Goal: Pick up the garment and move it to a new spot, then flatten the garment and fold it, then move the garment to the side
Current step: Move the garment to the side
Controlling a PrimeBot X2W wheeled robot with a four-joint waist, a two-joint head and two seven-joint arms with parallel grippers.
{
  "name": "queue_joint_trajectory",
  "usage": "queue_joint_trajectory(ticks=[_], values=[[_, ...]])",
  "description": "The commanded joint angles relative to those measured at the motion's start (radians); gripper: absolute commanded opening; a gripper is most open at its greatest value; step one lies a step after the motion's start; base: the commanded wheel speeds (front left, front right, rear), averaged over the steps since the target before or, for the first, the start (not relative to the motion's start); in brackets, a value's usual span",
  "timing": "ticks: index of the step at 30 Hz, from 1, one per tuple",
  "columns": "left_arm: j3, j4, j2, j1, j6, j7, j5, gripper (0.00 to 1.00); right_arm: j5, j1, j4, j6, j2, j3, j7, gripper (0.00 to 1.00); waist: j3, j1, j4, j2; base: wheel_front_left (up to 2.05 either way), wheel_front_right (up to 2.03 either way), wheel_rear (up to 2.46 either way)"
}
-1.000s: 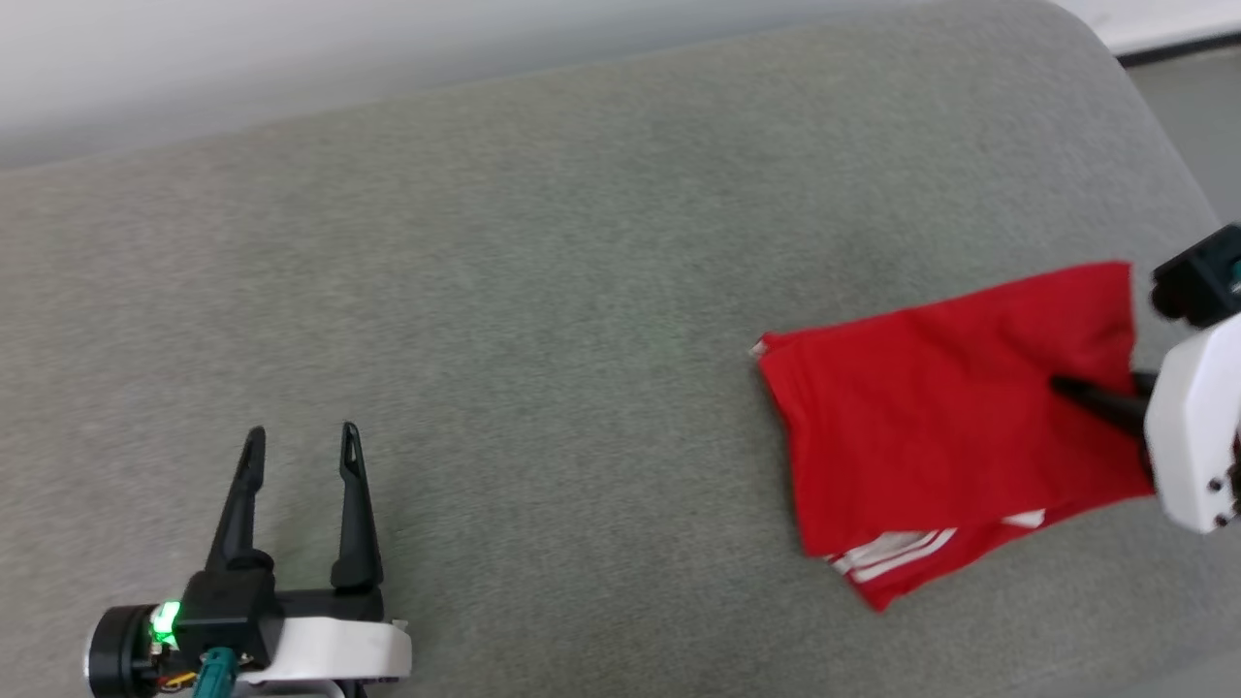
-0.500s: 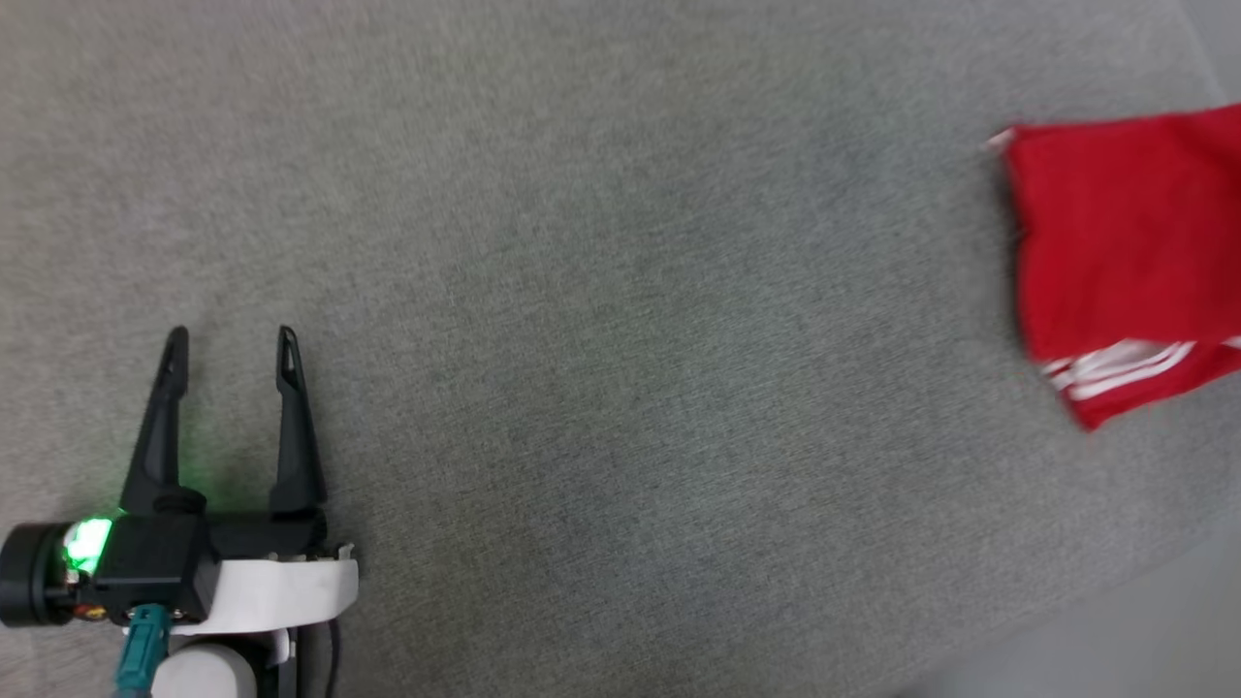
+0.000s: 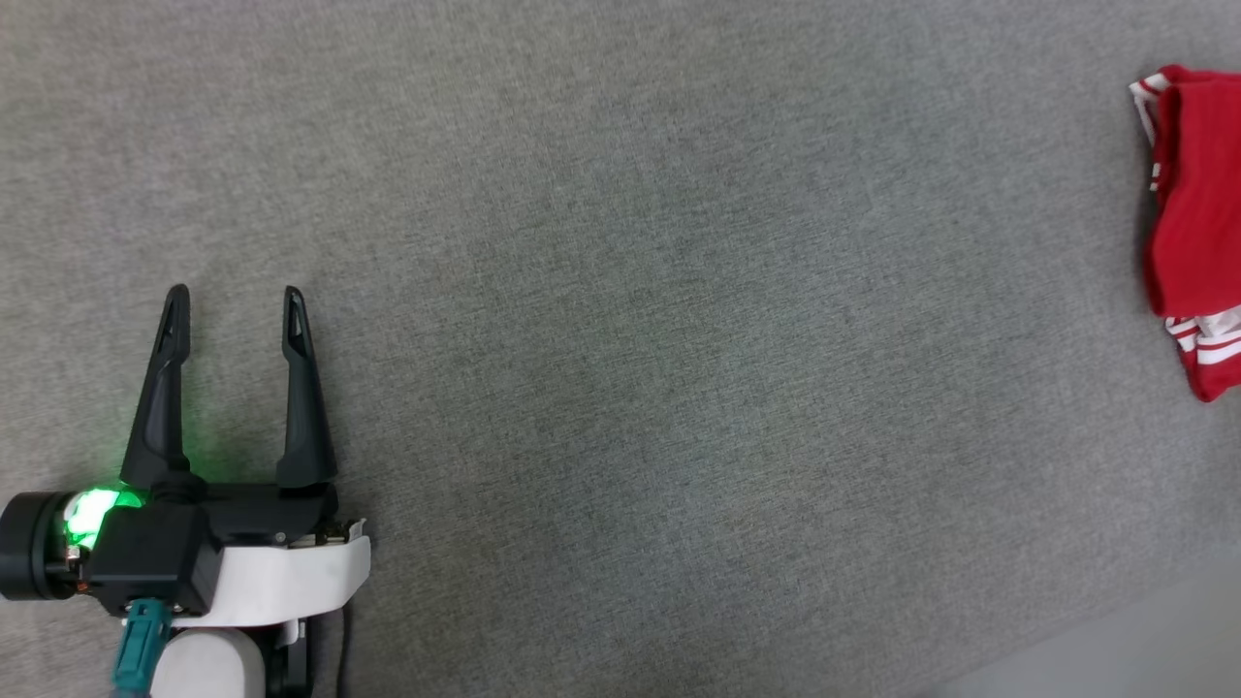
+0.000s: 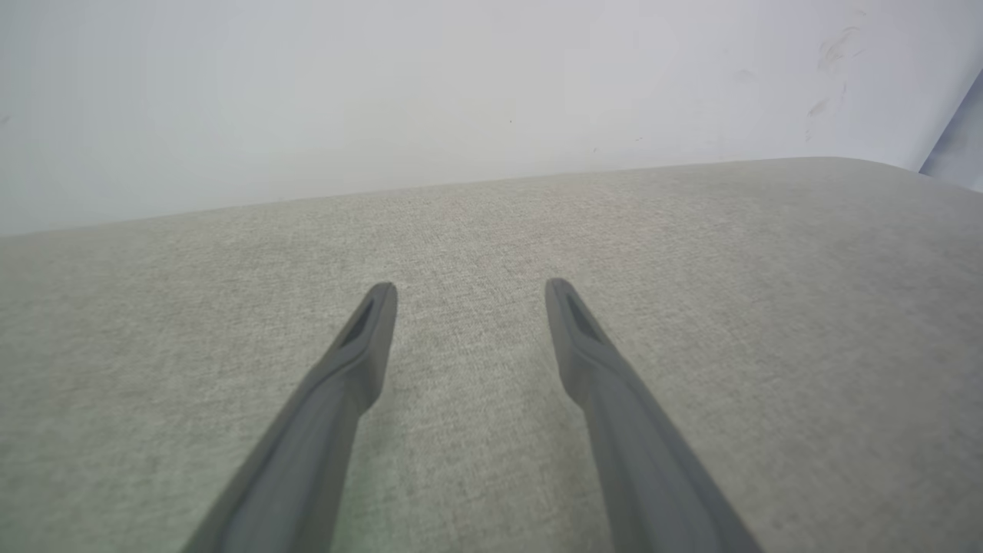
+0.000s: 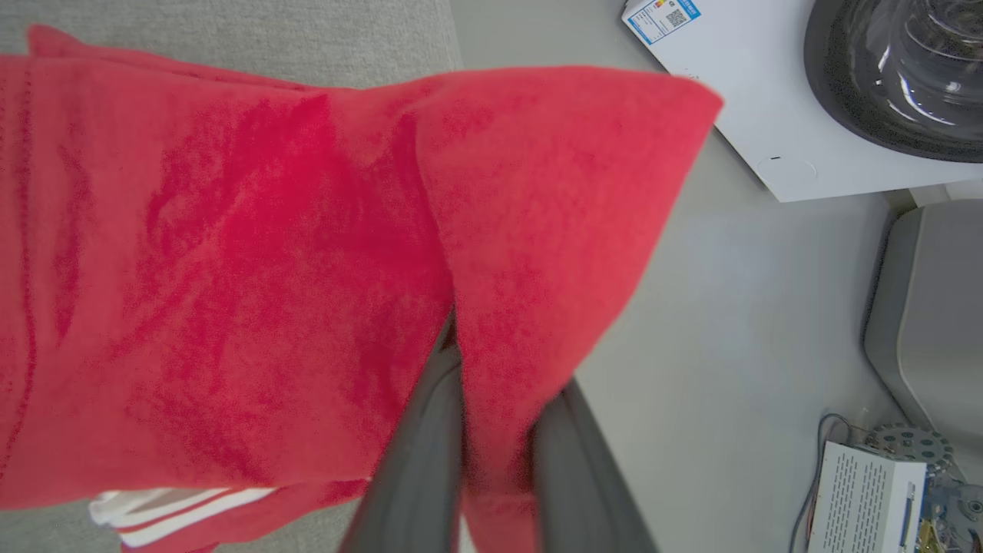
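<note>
The red jersey-style T-shirt [image 3: 1194,223] lies folded at the far right side of the grey fabric-covered counter [image 3: 659,320], cut off by the right border of the head view, with red-and-white striped trim [image 3: 1200,339] showing at its nearer end and at its far corner. A strip of pale floor [image 3: 1154,645] shows past the counter's near right edge. The left gripper [image 3: 233,294] hovers low over the counter's left side, well apart from the shirt, its two long dark fingers [image 3: 302,407] spread apart with nothing between them and a green light glowing at its base. In the left wrist view the left gripper [image 4: 470,286] points along bare grey fabric toward the counter's far edge and the white wall [image 4: 461,84] behind it, fingers wide apart. In the right wrist view the right gripper [image 5: 491,384] is clamped on a raised fold of the shirt [image 5: 230,269]: red cloth runs down between the two dark fingers [image 5: 415,468] and hides their tips. The rest of the shirt spreads flat on the counter [image 5: 307,34] beside its edge, white stripes [image 5: 169,511] peeking from under the lower layer. Beyond that edge stand a white appliance with a round dark glass door [image 5: 776,130] and a small white device with a cable [image 5: 868,499] on the floor [image 5: 737,346].
</note>
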Motion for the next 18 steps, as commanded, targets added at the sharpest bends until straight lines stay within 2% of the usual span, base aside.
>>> queue_joint_trajectory(ticks=[1,5,8,13,18], values=[[0.005,0.020,0.004,-0.007,0.005,0.005,-0.001,1.00,-0.015,-0.011,0.007,-0.001,0.004,-0.006,-0.010,1.00,-0.017,-0.0001,0.007,0.0000,0.00,0.00,0.00],[-0.004,0.030,-0.016,0.015,0.014,0.004,-0.010,1.00,-0.097,-0.019,0.048,-0.001,0.023,-0.046,-0.059,1.00,-0.092,-0.0001,0.029,0.0000,0.00,0.00,0.00],[-0.012,0.045,-0.030,0.041,0.019,0.004,-0.017,1.00,-0.175,-0.020,0.059,-0.001,0.026,-0.084,-0.142,1.00,-0.161,-0.0001,0.049,0.0000,0.00,0.00,0.00],[0.003,0.058,-0.044,0.091,0.042,0.002,-0.026,1.00,-0.352,-0.027,0.019,-0.001,0.049,-0.164,-0.369,1.00,-0.256,-0.0001,0.078,0.0000,0.00,0.00,0.00],[-0.001,0.074,-0.053,0.140,0.041,0.002,-0.023,1.00,-0.483,0.018,-0.039,-0.001,0.145,-0.270,-0.558,1.00,-0.331,-0.0001,0.118,0.0000,0.00,0.00,0.00]])
